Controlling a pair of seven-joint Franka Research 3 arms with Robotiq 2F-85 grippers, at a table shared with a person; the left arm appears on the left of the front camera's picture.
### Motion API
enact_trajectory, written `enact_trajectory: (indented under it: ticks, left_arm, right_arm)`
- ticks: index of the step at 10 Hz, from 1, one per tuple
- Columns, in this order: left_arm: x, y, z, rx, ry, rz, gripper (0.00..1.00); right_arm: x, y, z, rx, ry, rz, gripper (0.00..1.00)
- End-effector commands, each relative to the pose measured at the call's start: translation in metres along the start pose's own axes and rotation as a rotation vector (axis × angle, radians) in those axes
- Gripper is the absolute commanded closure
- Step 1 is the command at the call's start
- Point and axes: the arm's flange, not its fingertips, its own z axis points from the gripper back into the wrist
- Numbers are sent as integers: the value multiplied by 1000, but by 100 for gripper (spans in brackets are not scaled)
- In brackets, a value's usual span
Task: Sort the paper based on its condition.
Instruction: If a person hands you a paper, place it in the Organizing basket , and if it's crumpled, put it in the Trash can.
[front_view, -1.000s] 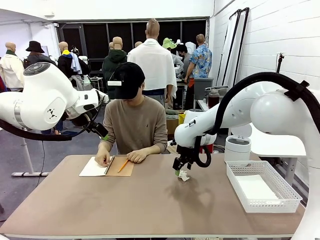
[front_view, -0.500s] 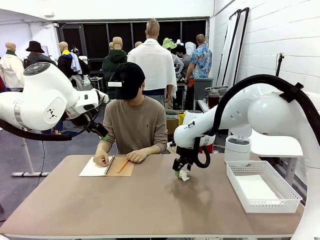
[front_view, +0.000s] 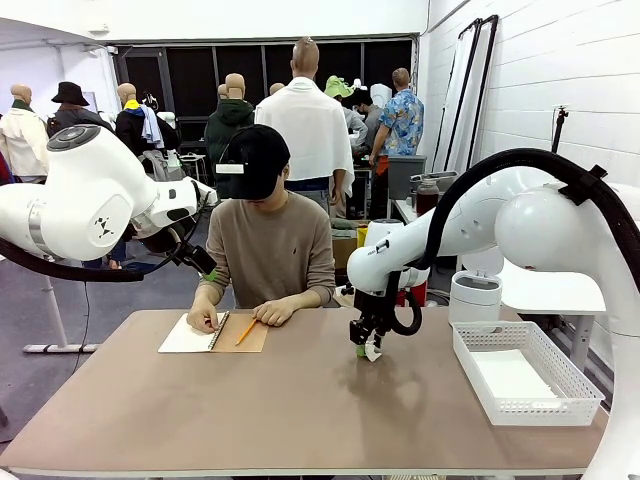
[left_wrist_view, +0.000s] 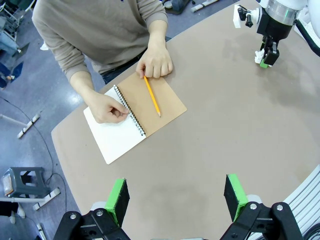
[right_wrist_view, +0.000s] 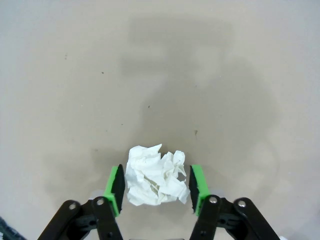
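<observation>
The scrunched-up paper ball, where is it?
The crumpled paper ball sits between the right hand's green pads, right of the table's middle, near the white basket.

Your right gripper (right_wrist_view: 156, 186) hung over the tan table (right_wrist_view: 75, 90), its green pads (right_wrist_view: 116, 189) close on either side of a crumpled white paper wad (right_wrist_view: 155, 182), apparently touching it.

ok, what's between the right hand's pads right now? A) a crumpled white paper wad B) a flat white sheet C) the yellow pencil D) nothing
A: the right wrist view shows a crumpled white paper wad sitting between the green pads of the right hand; the pencil lies on the notebook by the person, as the left wrist view shows.
</observation>
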Motion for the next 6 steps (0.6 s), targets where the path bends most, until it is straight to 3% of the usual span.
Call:
enact_trajectory:
  ticks: [1, 2, 3, 6]
  left_arm:
    - [0, 1, 0, 0, 0, 2, 0]
    - [0, 1, 0, 0, 0, 2, 0]
    - [0, 1, 0, 0, 0, 2, 0]
    - [0, 1, 0, 0, 0, 2, 0]
  right_arm:
    - [9, 1, 0, -23, 12, -5, 62]
    - [9, 1, 0, -28, 9, -1, 78]
    - [9, 1, 0, -27, 7, 10, 86]
    - [7, 1, 2, -24, 7, 8, 86]
